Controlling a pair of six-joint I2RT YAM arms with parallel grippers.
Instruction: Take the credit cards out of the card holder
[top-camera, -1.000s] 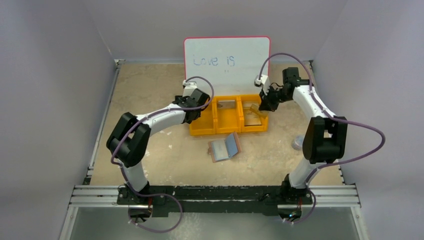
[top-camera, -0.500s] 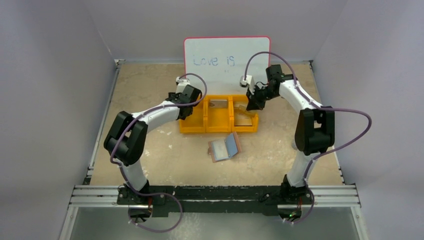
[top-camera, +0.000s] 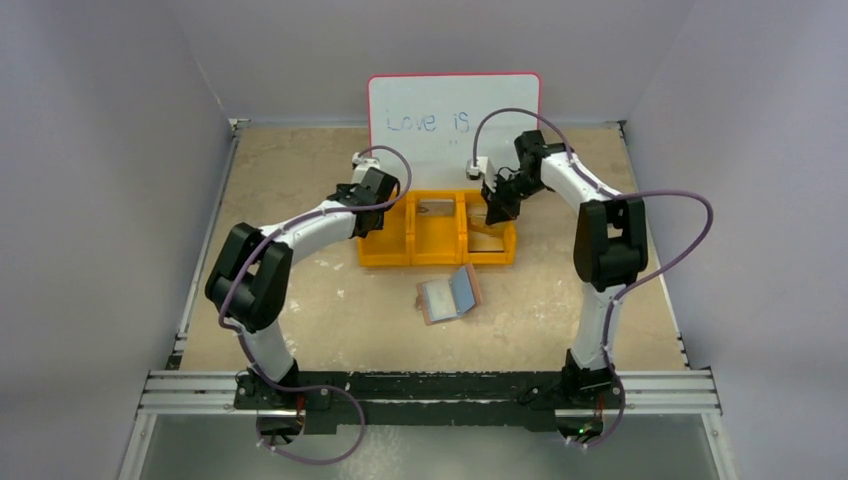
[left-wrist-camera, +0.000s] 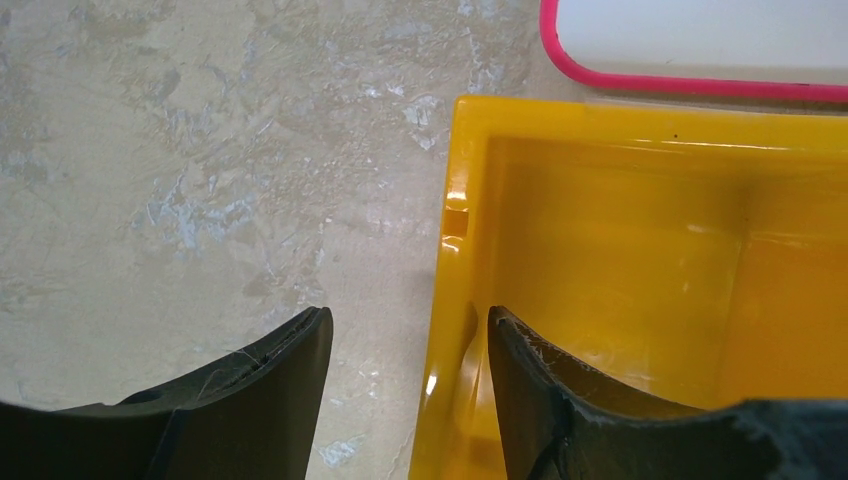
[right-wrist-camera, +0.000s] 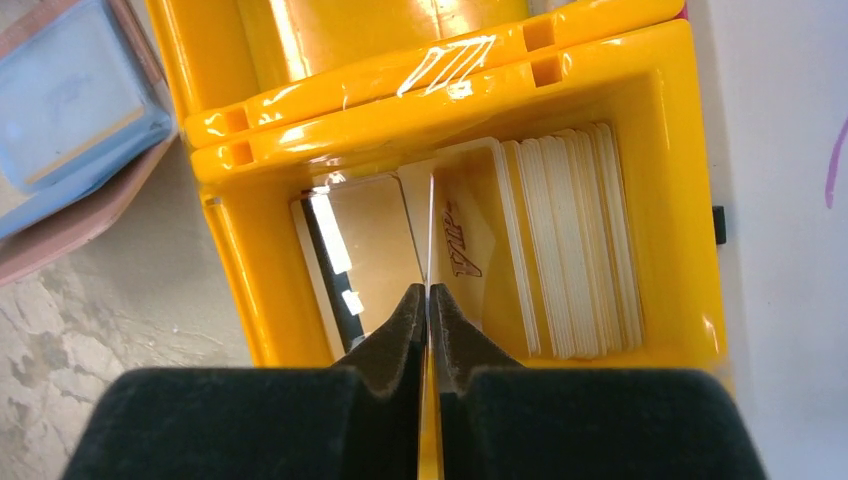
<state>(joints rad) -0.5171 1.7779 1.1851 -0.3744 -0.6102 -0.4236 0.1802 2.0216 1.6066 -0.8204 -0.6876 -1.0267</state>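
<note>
The brown card holder (top-camera: 450, 294) lies open on the table in front of the orange tray (top-camera: 437, 250), its pale blue pockets up; its corner shows in the right wrist view (right-wrist-camera: 70, 120). My right gripper (top-camera: 497, 207) hangs over the tray's right compartment (right-wrist-camera: 690, 200), shut (right-wrist-camera: 429, 290) on a thin credit card (right-wrist-camera: 430, 220) seen edge-on. Below it lie a card with a dark stripe (right-wrist-camera: 325, 255), a beige card with a brown logo (right-wrist-camera: 465, 245) and a stack of pale cards (right-wrist-camera: 570, 250). My left gripper (top-camera: 372, 207) is open (left-wrist-camera: 410, 315), straddling the tray's left wall (left-wrist-camera: 455, 260).
A whiteboard with a pink rim (top-camera: 453, 115) stands just behind the tray and shows in the left wrist view (left-wrist-camera: 700, 40). The tray's middle compartment (top-camera: 437, 215) holds a card. Grey walls enclose the table on three sides.
The tray has slid a little to the left, with my left gripper at its left wall. My right gripper has moved left and stays over the right compartment.
</note>
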